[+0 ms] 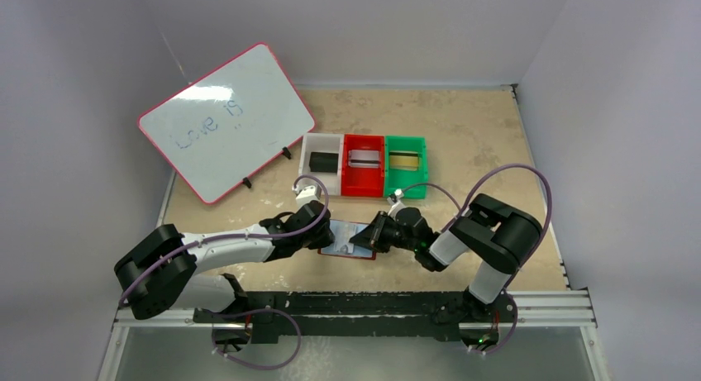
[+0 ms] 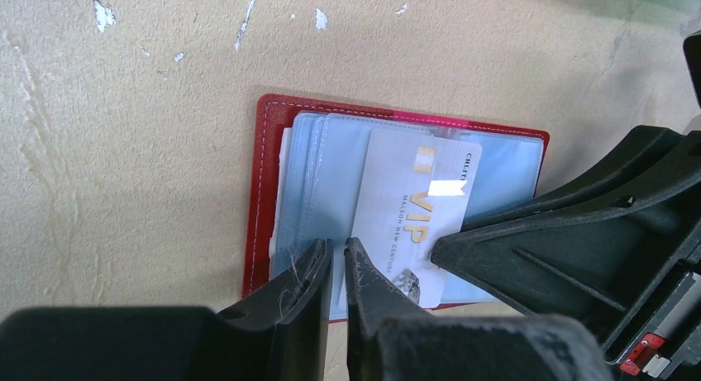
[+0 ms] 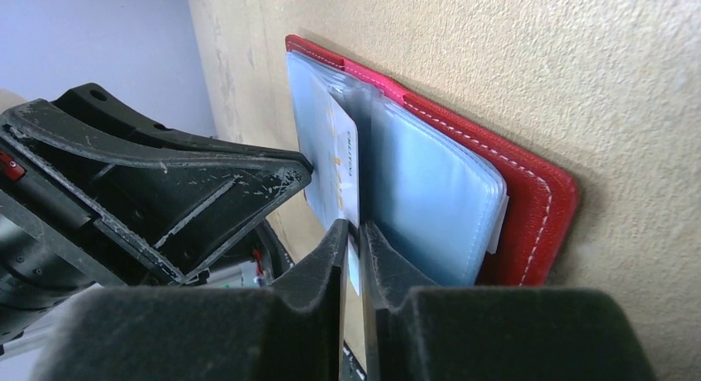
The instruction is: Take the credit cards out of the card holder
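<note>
The dark red card holder (image 1: 343,250) (image 2: 263,191) (image 3: 537,199) lies open on the table, its pale blue sleeves up. A silver-white credit card (image 2: 409,203) (image 3: 345,170) printed "VIP" sticks partway out of a sleeve. My right gripper (image 3: 354,230) (image 1: 369,234) is shut on that card's edge. My left gripper (image 2: 337,247) (image 1: 325,235) comes in from the other side. Its jaws stand almost together on the near edge of a sleeve (image 2: 331,183). The two grippers nearly touch over the holder.
Behind the holder stand three small bins in a row. The white bin (image 1: 312,141) holds a black card, the red bin (image 1: 347,183) a silver one, the green bin (image 1: 423,145) a gold one. A pink-framed whiteboard (image 1: 225,121) leans at the back left.
</note>
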### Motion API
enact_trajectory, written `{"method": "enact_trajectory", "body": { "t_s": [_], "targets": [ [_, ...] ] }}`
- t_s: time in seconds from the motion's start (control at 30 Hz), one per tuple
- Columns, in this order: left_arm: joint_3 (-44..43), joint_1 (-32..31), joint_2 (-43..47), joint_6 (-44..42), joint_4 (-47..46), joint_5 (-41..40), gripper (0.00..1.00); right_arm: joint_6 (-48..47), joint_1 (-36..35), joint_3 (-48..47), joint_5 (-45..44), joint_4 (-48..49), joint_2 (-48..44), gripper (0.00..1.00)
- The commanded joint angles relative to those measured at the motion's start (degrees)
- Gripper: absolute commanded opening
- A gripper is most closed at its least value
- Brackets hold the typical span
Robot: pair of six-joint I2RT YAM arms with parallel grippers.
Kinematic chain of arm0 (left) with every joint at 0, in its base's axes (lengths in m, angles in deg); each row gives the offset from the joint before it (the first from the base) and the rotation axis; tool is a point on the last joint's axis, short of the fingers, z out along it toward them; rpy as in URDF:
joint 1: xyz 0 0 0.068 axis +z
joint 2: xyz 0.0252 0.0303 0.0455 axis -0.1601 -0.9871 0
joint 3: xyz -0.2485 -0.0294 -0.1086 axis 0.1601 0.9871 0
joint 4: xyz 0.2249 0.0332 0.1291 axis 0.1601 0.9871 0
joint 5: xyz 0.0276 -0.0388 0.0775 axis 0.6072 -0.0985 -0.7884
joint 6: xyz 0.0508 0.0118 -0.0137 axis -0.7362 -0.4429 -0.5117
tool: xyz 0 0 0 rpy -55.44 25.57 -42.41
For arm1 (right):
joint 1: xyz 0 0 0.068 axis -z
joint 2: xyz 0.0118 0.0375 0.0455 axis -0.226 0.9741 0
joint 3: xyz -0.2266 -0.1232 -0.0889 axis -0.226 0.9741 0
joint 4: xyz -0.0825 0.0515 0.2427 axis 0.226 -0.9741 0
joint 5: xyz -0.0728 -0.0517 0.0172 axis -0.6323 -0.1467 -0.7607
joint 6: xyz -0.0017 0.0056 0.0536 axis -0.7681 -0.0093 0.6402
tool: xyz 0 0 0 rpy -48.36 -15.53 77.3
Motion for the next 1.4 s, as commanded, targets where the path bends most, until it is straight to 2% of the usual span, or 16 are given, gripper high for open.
{"method": "enact_trajectory", "body": {
  "t_s": [0.0,0.23,0.4,0.6,0.77,0.83,0.97,1.07,1.13,1.37],
  "targets": [
    [1.4,-0.1,-0.2,-1.4,4.0,1.0,0.11,-1.4,-0.1,-0.8,1.1,1.7,0.2,0.08],
    [1.5,-0.1,1.0,-1.3,4.7,0.2,0.11,-0.8,0.0,0.8,-0.7,-3.4,-3.2,0.03],
    [1.3,-0.1,1.0,-1.7,4.3,0.7,0.11,-0.6,0.0,1.9,-1.2,-4.5,-5.0,0.04],
    [0.8,-0.1,0.4,-2.8,4.1,2.0,0.11,-1.0,0.1,-0.7,-0.8,-4.3,-2.4,0.13],
    [0.9,-0.1,0.1,-3.2,4.5,2.4,0.11,-0.5,0.3,-2.0,-1.2,-1.4,-0.3,0.25],
    [0.9,-0.1,0.1,-3.0,4.7,2.3,0.11,-0.5,0.4,-2.5,-1.1,-1.9,0.2,0.26],
    [0.9,-0.1,0.0,-2.9,4.8,2.2,0.11,0.2,0.6,-1.5,-1.1,-0.1,1.2,0.21],
    [0.8,0.0,0.0,-2.9,4.7,2.4,0.11,0.5,1.0,-1.5,-0.5,0.2,1.9,0.12],
    [0.6,-0.1,0.0,-2.9,4.9,2.3,0.1,0.6,1.1,-1.1,-0.7,0.2,1.6,0.01],
    [0.3,-0.1,0.7,-2.7,5.4,1.4,0.1,0.9,1.7,1.8,-2.5,-2.8,-2.8,0.0]
  ]
}}
